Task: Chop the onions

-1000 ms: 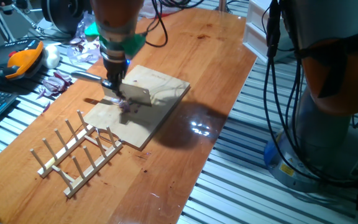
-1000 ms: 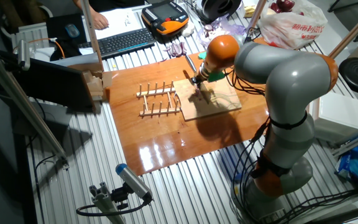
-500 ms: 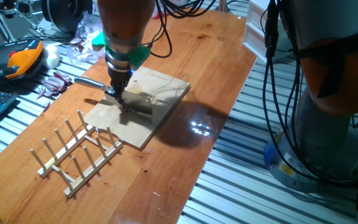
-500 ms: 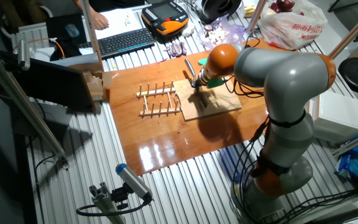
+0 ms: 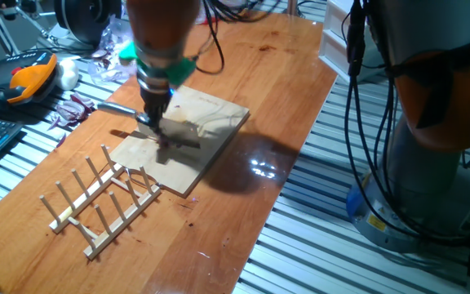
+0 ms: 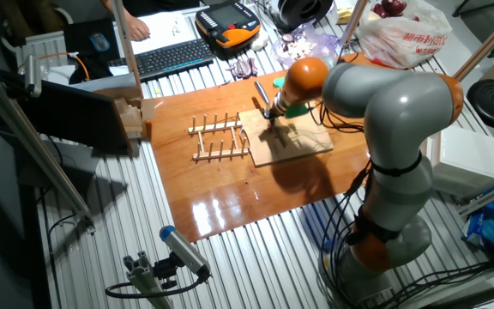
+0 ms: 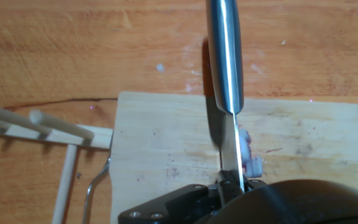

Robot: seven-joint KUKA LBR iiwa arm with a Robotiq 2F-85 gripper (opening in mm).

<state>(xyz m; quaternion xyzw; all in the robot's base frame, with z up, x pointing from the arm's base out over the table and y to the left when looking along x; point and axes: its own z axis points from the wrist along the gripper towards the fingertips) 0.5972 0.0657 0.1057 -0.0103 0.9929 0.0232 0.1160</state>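
My gripper [image 5: 150, 122] is shut on a steel knife [image 7: 224, 68] over the pale wooden board [image 5: 215, 131]. The blade stands edge-down on the board, and its handle [image 5: 114, 106] sticks out toward the table's far-left side. In the hand view, the gripper [image 7: 230, 184] clamps the blade, and small purple-white onion bits [image 7: 248, 155] lie on the board [image 7: 160, 155] just right of the blade. In the other fixed view the gripper [image 6: 269, 115] and knife handle [image 6: 261, 91] are at the board's [image 6: 307, 146] far-left part. The onion is hard to see by the hand in both fixed views.
A wooden dowel rack [image 5: 100, 200] stands close to the board's left end and also shows in the other fixed view [image 6: 217, 137]. Purple peel scraps [image 5: 72, 110], an orange pendant [image 5: 23, 77], a keyboard [image 6: 165, 58] and a plastic bag [image 6: 401, 34] lie beyond the table.
A second ago the blade was lifted and tilted with its flat face showing; it has come down onto the board. Since half a second ago the hand has barely shifted.
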